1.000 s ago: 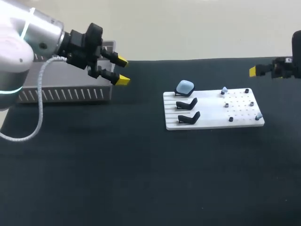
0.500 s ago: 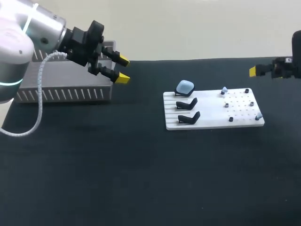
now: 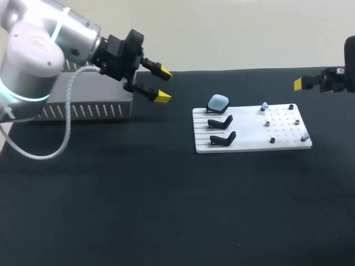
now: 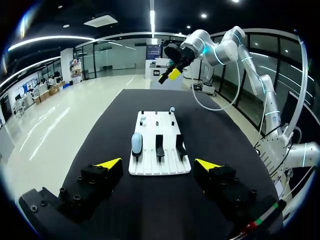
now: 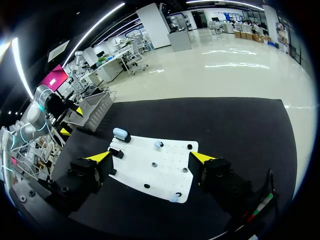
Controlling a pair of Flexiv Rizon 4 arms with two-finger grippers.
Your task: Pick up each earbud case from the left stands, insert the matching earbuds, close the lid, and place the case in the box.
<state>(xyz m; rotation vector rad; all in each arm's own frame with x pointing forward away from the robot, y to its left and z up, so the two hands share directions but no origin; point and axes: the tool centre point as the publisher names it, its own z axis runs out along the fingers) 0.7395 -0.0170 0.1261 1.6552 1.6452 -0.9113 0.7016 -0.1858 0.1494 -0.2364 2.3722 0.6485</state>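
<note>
A light blue earbud case (image 3: 218,102) sits shut on the farthest stand of the white board (image 3: 252,133). The two nearer black stands (image 3: 221,122) hold nothing. Small light blue earbuds (image 3: 264,105) stand on the board's right part. My left gripper (image 3: 163,86) hangs open and empty above the table, between the grey box (image 3: 83,105) and the board. In the left wrist view the case (image 4: 136,142) lies ahead of the open left gripper (image 4: 158,163). My right gripper (image 3: 302,83) stays high beyond the board's right end. It shows open and empty in its own view (image 5: 150,157), over the board (image 5: 165,172).
The grey slotted box stands at the table's back left, behind my left arm. Black pegs (image 3: 272,140) dot the board's right half. Dark tabletop spreads in front of the board and box.
My left arm has swung right, from over the box's corner toward the board, with its gripper still open. The right arm has not moved.
</note>
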